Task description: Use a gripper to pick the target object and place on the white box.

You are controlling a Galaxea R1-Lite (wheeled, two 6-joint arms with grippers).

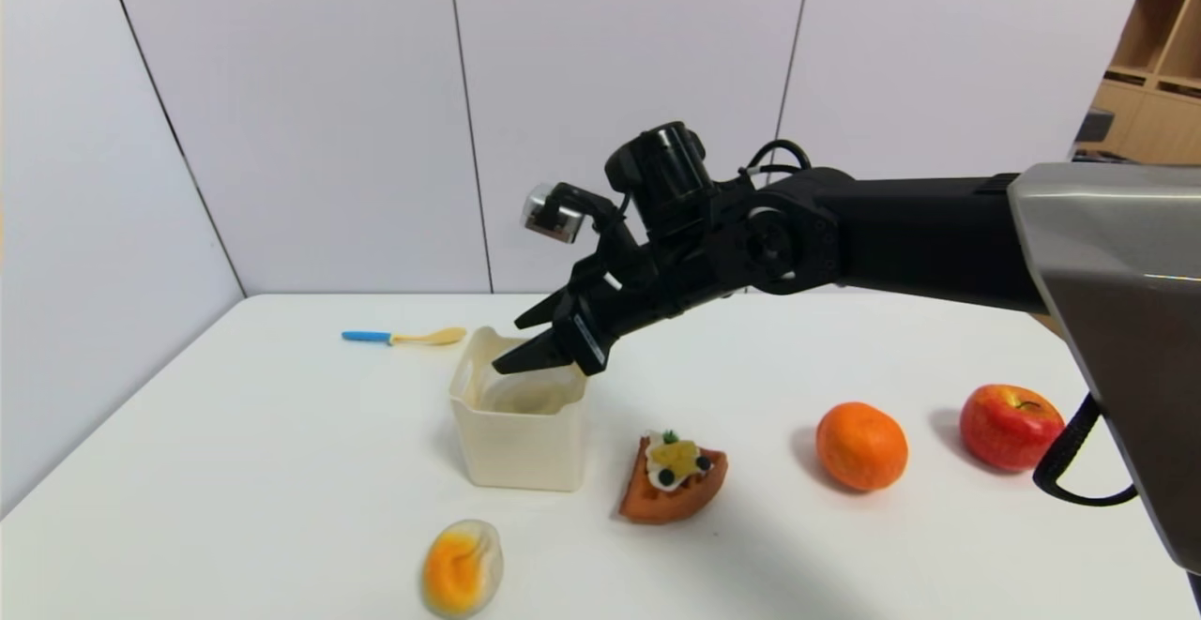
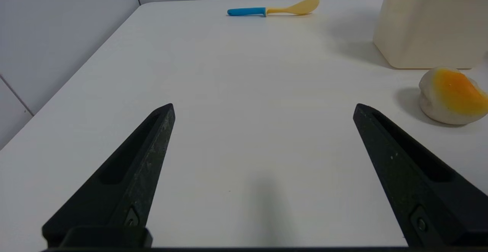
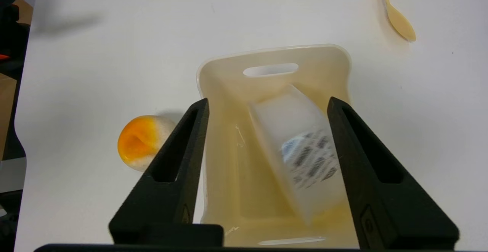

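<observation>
Right gripper [image 3: 267,103] open, empty, above white box [image 3: 213,76], target object [image 3: 301,156] inside below.

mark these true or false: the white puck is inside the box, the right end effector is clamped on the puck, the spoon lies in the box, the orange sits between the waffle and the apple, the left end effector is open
1. The puck is inside the box. True; it lies tilted there.
2. The right end effector is clamped on the puck. False: its fingers stand apart above the box, holding nothing.
3. The spoon lies in the box. False: it lies on the table beyond the box.
4. The orange sits between the waffle and the apple. True.
5. The left end effector is open. True.
</observation>
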